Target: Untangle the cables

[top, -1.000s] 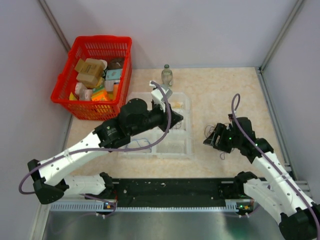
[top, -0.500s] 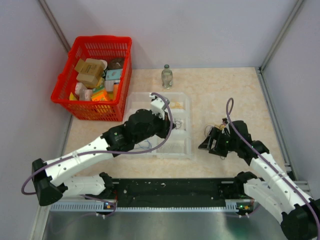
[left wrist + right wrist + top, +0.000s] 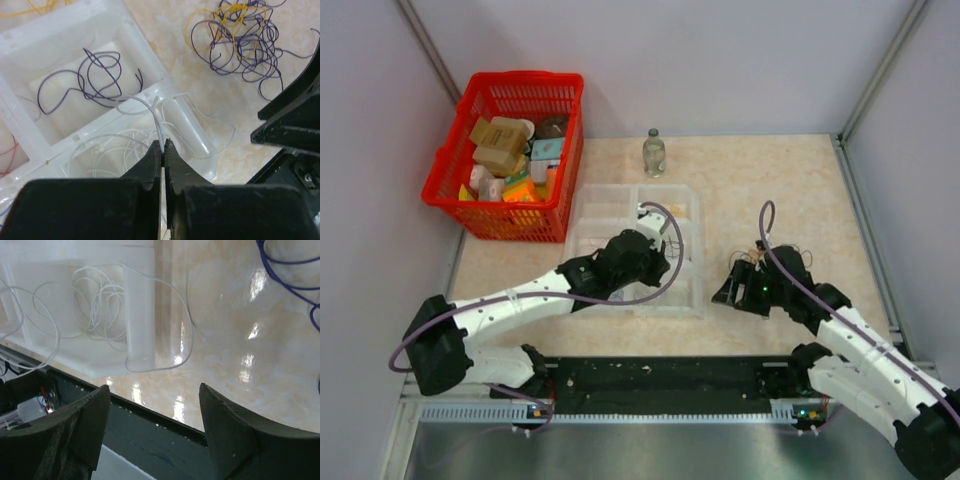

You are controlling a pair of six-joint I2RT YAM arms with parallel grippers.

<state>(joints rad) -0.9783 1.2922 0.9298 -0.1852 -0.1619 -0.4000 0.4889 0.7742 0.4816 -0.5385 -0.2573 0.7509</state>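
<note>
The cables (image 3: 240, 40) are a loose bunch of dark purple and yellow wire loops on the table, right of a clear compartment tray (image 3: 145, 50). In the top view the bunch (image 3: 752, 258) is mostly hidden under my right arm. My left gripper (image 3: 163, 143) is shut on a thin white wire (image 3: 156, 112) over the tray's near right compartment, which holds more white wires (image 3: 112, 145). A purple wire (image 3: 95, 75) lies in the compartment beyond. My right gripper (image 3: 155, 387) is open and empty, low over the table beside the tray's near right corner (image 3: 140, 320). A white wire loop (image 3: 186, 335) hangs over that corner.
A red basket (image 3: 510, 150) full of small boxes stands at the back left. A small bottle (image 3: 653, 153) stands behind the tray. A black strip (image 3: 660, 375) runs along the near table edge. Grey walls close in both sides.
My left arm has swung from the tray's far side down to its near right compartment. My right gripper has moved left and nearer, towards the tray corner.
</note>
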